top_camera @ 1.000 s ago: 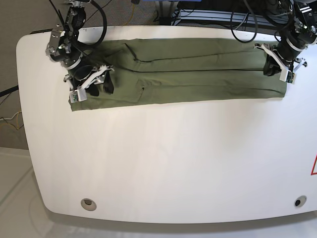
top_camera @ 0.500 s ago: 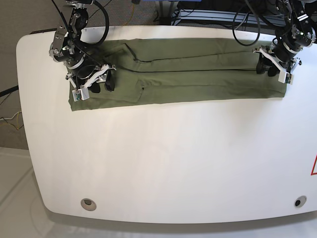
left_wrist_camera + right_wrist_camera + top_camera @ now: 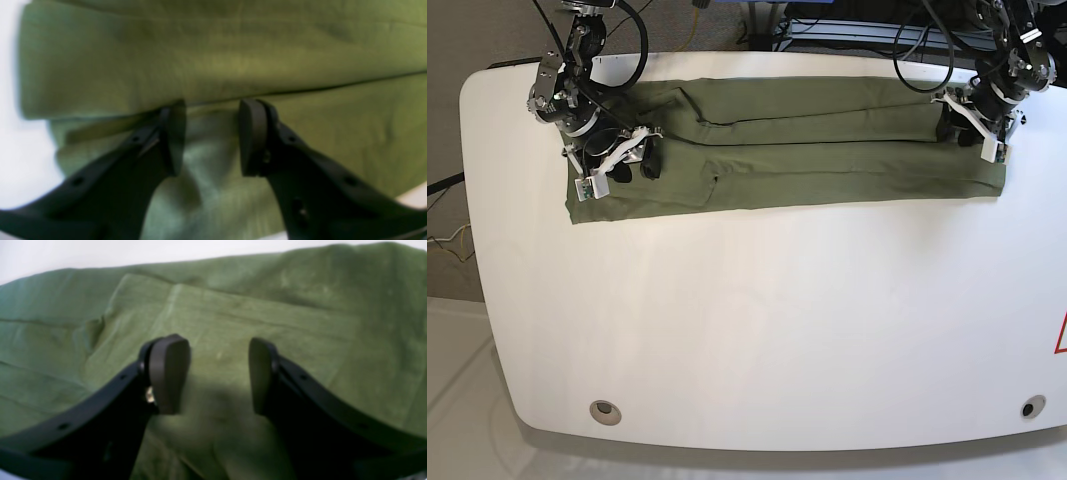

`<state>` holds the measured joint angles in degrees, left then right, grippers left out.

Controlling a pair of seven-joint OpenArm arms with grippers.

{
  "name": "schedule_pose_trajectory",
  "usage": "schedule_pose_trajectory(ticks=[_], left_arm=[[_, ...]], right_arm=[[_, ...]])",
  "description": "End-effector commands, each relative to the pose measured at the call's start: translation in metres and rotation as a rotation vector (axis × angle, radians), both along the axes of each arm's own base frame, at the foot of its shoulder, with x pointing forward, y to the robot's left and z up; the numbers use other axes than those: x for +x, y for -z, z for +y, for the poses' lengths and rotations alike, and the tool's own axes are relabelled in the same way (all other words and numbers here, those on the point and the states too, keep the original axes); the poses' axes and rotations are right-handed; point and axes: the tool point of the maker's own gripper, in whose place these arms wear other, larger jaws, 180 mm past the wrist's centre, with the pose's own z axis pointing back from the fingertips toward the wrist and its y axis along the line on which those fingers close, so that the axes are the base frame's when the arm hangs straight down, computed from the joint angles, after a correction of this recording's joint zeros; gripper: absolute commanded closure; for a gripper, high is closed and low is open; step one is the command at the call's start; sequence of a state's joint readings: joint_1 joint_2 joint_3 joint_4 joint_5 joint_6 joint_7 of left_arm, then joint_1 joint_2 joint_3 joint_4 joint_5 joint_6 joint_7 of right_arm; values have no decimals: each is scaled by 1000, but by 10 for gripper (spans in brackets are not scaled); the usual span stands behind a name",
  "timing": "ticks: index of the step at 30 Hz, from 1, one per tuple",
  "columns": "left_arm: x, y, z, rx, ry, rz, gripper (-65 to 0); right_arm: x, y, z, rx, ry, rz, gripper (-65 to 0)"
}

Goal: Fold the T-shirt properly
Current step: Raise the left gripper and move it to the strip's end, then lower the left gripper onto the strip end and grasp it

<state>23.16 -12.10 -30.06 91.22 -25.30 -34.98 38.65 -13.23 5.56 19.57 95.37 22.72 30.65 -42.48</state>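
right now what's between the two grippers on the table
Only the T-shirt, folded into a long band, spans from the right gripper to the left gripper; the base view shows nothing else there.

The T-shirt (image 3: 807,145) lies along the table's (image 3: 757,330) far edge, one hand over each end

From my console: T-shirt (image 3: 827,140), matt olive cotton cloth, softly creased; gripper pads (image 3: 168,373), smooth matt black plastic; table (image 3: 777,320), smooth white, faintly glossy toward six o'clock.
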Motion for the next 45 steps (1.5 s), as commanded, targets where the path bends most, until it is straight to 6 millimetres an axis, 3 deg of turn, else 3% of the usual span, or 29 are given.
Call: schedule_pose_trajectory(ticks=[1, 5, 7, 11, 15, 25, 27, 35, 37, 45], left_arm=[[-1, 7, 10, 19, -3, 33, -180], [-3, 15, 19, 21, -18, 62, -30], [14, 2, 41, 43, -43, 27, -23], [25, -16, 65, 74, -61, -8, -93], [30, -30, 73, 79, -68, -36, -141], [41, -64, 72, 74, -88, -150, -230], [44, -82, 76, 63, -104, -202, -261], [48, -112, 76, 8, -109, -288, -342], [42, -128, 77, -3, -97, -305, -384], [34, -117, 75, -42, -85, -260, -421]], right_arm=[[8, -10, -2, 8, 4, -43, -314], [8, -12, -2, 9, 3, -47, -314], [6, -10, 0, 8, 0, -38, -314], [5, -10, 1, 16, 0, -41, -313], [7, -11, 0, 23, 5, -47, -315], [12, -24, 4, 21, -12, -75, -316], [12, -31, 6, 5, -21, -96, -317], [12, -40, 10, 1, -28, -119, -316], [11, -37, 7, -4, -17, -113, -316], [11, -40, 4, -15, -7, -117, -315]])
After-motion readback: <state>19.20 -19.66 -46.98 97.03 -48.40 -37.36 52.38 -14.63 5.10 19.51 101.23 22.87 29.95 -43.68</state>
